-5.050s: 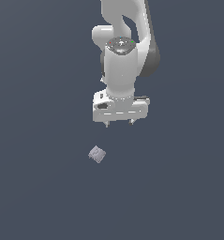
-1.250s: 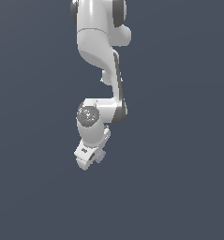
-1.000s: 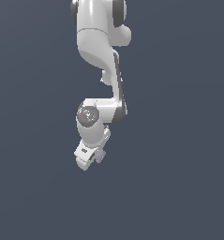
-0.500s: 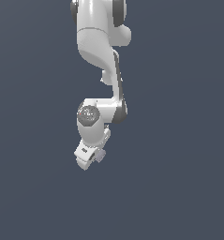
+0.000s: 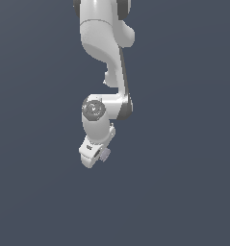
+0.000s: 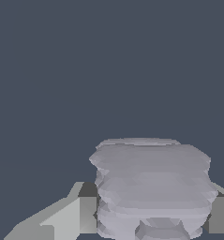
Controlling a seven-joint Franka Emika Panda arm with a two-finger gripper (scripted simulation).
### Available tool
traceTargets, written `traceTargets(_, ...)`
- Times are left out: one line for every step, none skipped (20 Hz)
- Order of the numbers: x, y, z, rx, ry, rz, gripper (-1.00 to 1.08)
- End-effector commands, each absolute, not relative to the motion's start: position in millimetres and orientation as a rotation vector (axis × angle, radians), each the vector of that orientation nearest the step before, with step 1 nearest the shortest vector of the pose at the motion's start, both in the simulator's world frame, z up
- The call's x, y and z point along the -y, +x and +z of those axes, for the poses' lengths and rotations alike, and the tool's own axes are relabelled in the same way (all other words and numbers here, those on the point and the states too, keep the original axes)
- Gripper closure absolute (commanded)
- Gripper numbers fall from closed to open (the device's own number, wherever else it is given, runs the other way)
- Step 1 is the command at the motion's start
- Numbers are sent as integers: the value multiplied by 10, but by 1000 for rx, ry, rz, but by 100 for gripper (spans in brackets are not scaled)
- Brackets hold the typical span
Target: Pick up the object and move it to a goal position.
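Observation:
The object [image 6: 151, 187], a pale grey-lilac mottled block, fills the space between my gripper's two fingers in the wrist view. The grey fingers [image 6: 80, 213] press against both of its sides. In the exterior view the white gripper [image 5: 101, 154] hangs at the end of the bent arm [image 5: 107, 57], tilted toward the exterior view's left. Only a small grey corner of the object [image 5: 106, 153] shows beside the hand. The gripper is shut on the object, which is held off the ground.
A plain dark blue-grey ground [image 5: 184, 192] surrounds the arm in the exterior view, and the same flat surface [image 6: 108, 70] fills the wrist view behind the block. No goal marker shows.
Five seconds ago the block lay loose on the ground below the open gripper; now the gripper is shut on it. Over the last second the arm has moved up a little with the block.

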State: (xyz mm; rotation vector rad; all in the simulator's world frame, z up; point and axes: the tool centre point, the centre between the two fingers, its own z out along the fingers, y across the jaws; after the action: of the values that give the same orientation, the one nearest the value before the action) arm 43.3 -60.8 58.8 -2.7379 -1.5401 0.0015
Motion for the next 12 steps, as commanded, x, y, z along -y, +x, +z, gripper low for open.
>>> traceTargets(564, 351, 669, 1541, -2738, 1, 108)
traceTargets(544, 311, 706, 1541, -2738, 1, 108)
traceTargets(522, 268, 746, 1541, -2739, 1, 108)
traceTargets(498, 221, 789, 1541, -2739, 1, 108)
traceTargets(473, 171, 835, 1541, -2739, 1, 108)
traceTargets(446, 117, 885, 1541, -2739, 1, 108)
traceTargets(417, 62, 936, 1541, -2739, 2, 108)
traceTargets(388, 4, 990, 1541, -2739, 2, 108)
traceTargets(358, -55, 1045, 1541, -2739, 2, 108)
traceTargets(327, -115, 1101, 1541, -2739, 2, 108)
traceTargets(296, -175, 1158, 1541, -2739, 2, 108)
traceTargets(265, -236, 1215, 1541, -2739, 2, 108)
